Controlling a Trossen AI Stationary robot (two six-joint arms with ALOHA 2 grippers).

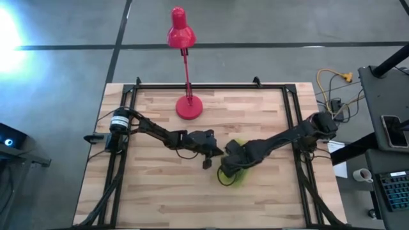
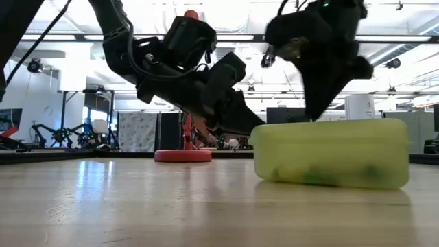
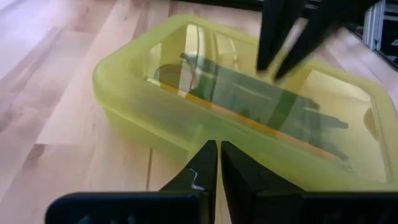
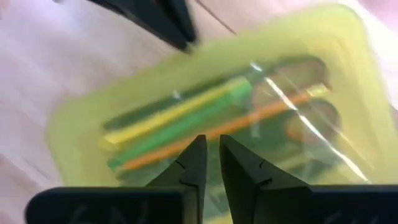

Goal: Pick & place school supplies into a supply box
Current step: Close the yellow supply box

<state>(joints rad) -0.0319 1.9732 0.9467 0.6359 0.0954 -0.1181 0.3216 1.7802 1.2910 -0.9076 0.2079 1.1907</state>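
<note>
Supply box sits lid-down on the bench in the high view, right pincer over it, left pincer just beside. Low view: both pincers at its top edge. Wrist views: both pincers pinched narrow, holding nothing; pencils inside.

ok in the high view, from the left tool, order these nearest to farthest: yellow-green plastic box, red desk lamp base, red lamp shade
1. Translucent yellow-green plastic box, just right of the left tool, under the right tool.
2. Round red desk lamp base, up the table towards its far edge.
3. Red lamp shade, beyond the table's far edge.
</note>
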